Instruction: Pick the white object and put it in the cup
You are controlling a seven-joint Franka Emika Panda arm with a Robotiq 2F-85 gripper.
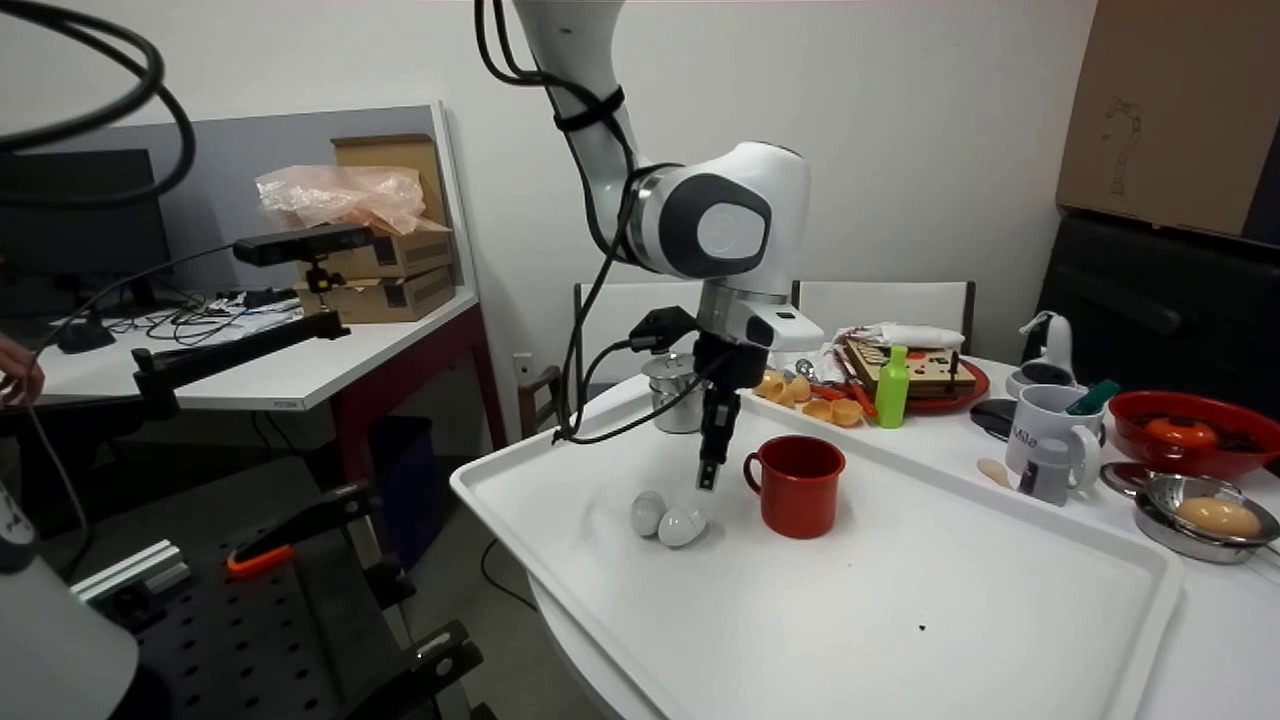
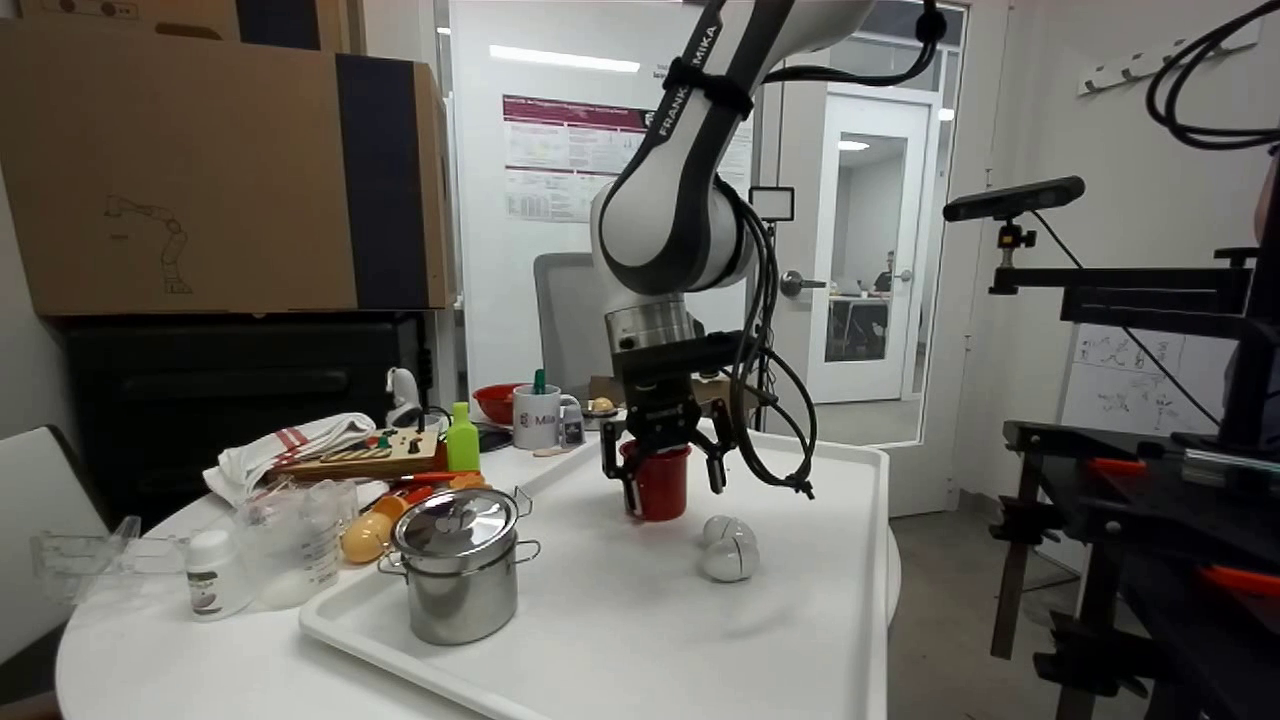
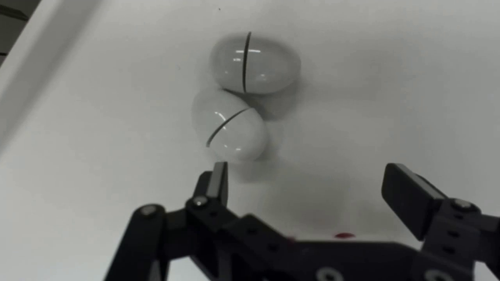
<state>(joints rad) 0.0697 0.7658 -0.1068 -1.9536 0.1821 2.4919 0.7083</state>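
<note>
Tray [image 1: 900,580] — pot [image 2: 462,600], mug [image 1: 800,495], paired eggs [image 1: 683,527]

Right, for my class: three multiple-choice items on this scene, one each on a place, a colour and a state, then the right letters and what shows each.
1. Where do the two white egg-like lumps lie?
A) in the lidded pot
B) on the tray
C) on the floor

2. What colour is the mug standing on the tray?
A) green
B) grey
C) red

3. How is the hand?
A) open
B) shut on a lump
C) shut on the mug

1: B, both exterior views show them there.
2: C, its outside is red in both exterior views.
3: A, in the wrist view its fingers stand wide apart, gripping nothing.
</note>
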